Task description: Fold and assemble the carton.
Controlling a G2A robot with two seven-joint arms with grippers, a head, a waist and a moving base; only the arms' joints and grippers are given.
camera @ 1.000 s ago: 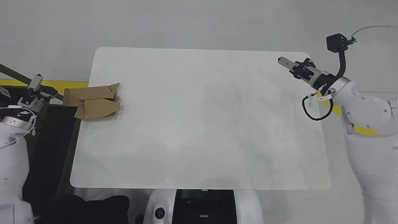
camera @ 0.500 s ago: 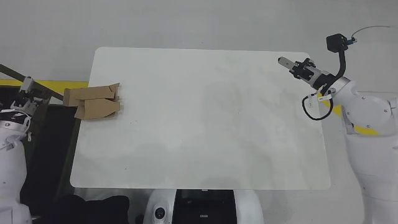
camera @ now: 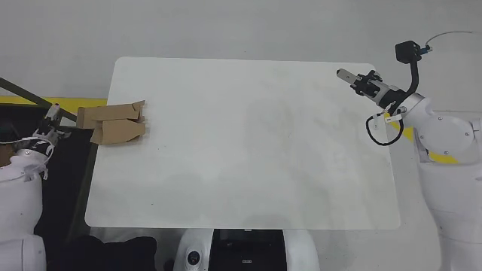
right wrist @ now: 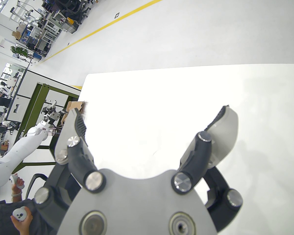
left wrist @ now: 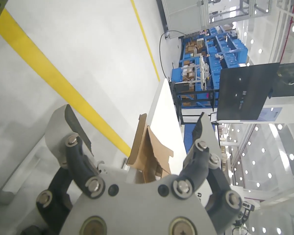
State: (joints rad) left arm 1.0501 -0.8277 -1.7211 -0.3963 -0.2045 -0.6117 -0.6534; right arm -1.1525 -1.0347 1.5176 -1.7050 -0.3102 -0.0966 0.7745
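1 carton (camera: 114, 123): brown, flattened, flaps loose, ahead of left gripper (left wrist: 134, 111), jaws spread, empty. Right gripper (right wrist: 150, 108) well apart, likewise spread.

In the top view, the left hand (camera: 53, 113) has moved down along the left edge of the frame. It first swung outward, then back to the right. Its tip now angles toward the flattened cardboard carton (camera: 113, 123) at the left edge of the surface (camera: 248, 158), a little nearer to it but still apart.
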